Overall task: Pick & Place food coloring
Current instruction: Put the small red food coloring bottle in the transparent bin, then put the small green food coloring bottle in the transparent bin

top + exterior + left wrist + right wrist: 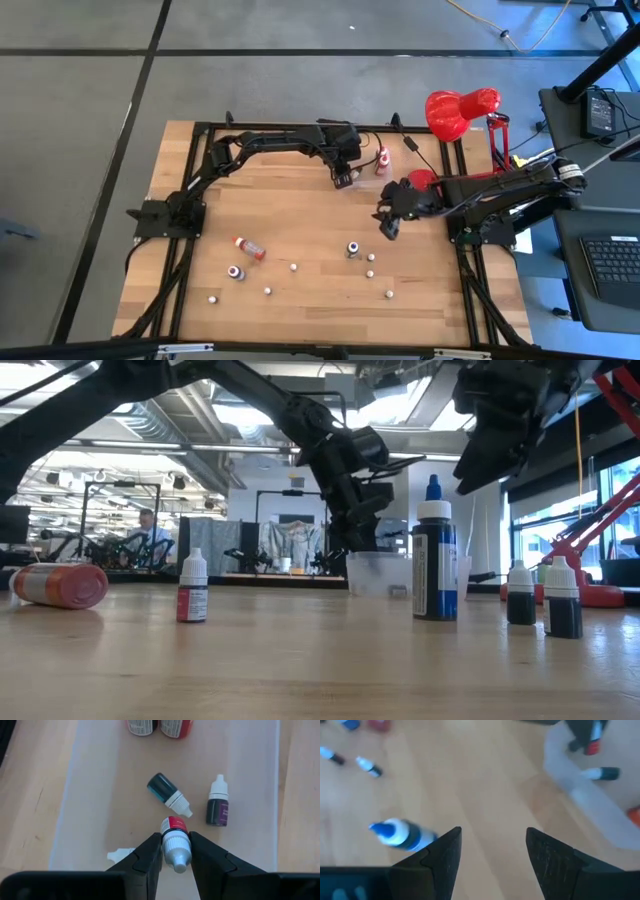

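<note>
The food coloring bottles are spread out. A red one lies on its side (249, 247), a dark blue-capped one (352, 249) (433, 560) stands upright, and several tiny ones stand around it (369, 273). More lie in the clear tub (366, 176), among them a teal one (167, 792) and a purple one (218, 807). My left gripper (175, 837) (345, 180) hangs over the tub, shut on a small red-labelled bottle (173, 824). My right gripper (388, 222) (492, 840) hovers open above the table, right of the tub, with the blue-capped bottle (400, 834) beside its finger. My left gripper pinches the small red-labelled bottle by its white cap end (176, 851) between the two fingers. The fingers come from above, pointing down. The bottle is lifted clear above the tub's floor, with its red body pointing down past the fingertips.
A red desk lamp (460, 108) stands at the table's far right corner, behind my right arm. The black frame rails (185, 260) run along the table's left and right sides. Bare wood lies between the tub and the scattered bottles (300, 215).
</note>
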### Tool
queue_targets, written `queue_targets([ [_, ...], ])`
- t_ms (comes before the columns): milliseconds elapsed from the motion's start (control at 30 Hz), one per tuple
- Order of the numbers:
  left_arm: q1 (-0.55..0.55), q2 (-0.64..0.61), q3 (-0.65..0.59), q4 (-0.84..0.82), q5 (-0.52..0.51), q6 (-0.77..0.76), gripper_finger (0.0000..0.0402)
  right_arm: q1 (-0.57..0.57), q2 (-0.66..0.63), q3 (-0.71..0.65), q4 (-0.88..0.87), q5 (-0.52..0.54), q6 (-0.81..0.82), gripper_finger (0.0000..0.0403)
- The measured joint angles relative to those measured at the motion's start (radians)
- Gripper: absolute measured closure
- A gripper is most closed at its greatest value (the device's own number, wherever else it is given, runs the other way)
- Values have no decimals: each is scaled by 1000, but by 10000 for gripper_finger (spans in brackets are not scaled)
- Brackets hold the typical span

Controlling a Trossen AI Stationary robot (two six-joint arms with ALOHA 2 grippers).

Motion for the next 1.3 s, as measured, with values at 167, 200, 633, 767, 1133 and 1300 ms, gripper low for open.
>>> queue_targets([
  [167, 0, 0, 0, 4, 0, 0, 286, 56, 0, 0, 0, -32, -15, 179],
  [200, 0, 0, 0, 3, 0, 0, 280, 68, 0, 0, 0, -46, -35, 179],
  [633, -3, -53, 0, 39, 18, -27, 238, 188, 114, 0, 11, -116, -209, 179],
  [767, -13, -69, 0, 26, 18, -34, 241, 209, 207, -2, 56, -132, -241, 179],
  [1133, -54, -72, 0, 19, 16, -53, 238, 215, 310, -14, 156, -141, -340, 179],
  [1300, -65, -72, 0, 11, 16, -53, 242, 219, 362, -15, 170, -159, -346, 179],
])
